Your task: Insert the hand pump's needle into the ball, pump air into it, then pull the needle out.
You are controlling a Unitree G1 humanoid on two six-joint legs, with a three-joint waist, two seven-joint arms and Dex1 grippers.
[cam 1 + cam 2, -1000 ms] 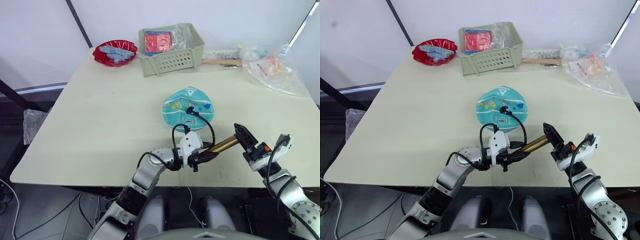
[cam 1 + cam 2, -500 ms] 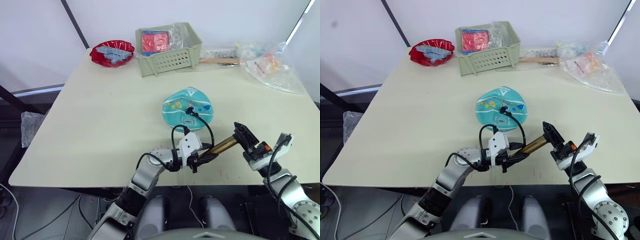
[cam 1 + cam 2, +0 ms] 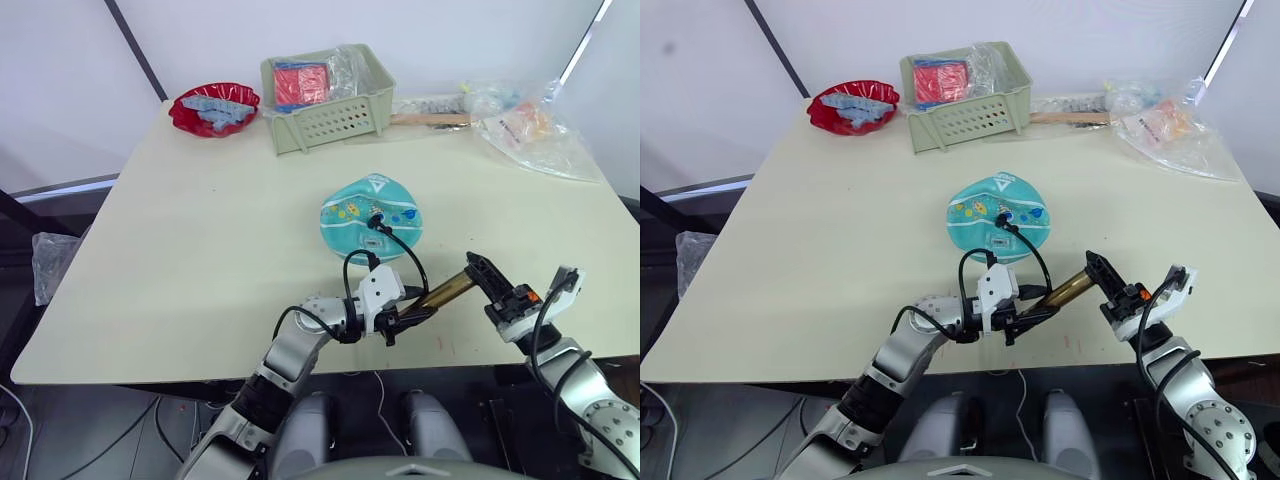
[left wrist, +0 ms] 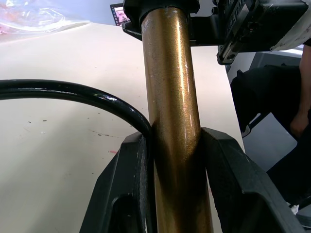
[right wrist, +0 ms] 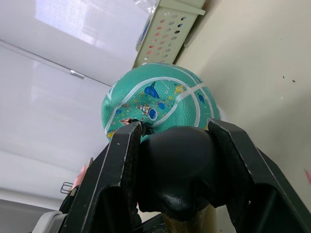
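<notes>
The left end effector (image 3: 400, 316) is clamped on the pump (image 3: 440, 294) barrel, low near the table (image 3: 200, 250) edge; the right end effector (image 3: 484, 277) is closed on its black handle. The hose (image 3: 405, 250) loops up to the needle (image 3: 378, 213), seated in the ball (image 3: 373, 216) just beyond. Risks: a stroke off the barrel's axis could twist the barrel in the left grip, and any drag along the hose could tug the needle out or roll the soft ball away.
</notes>
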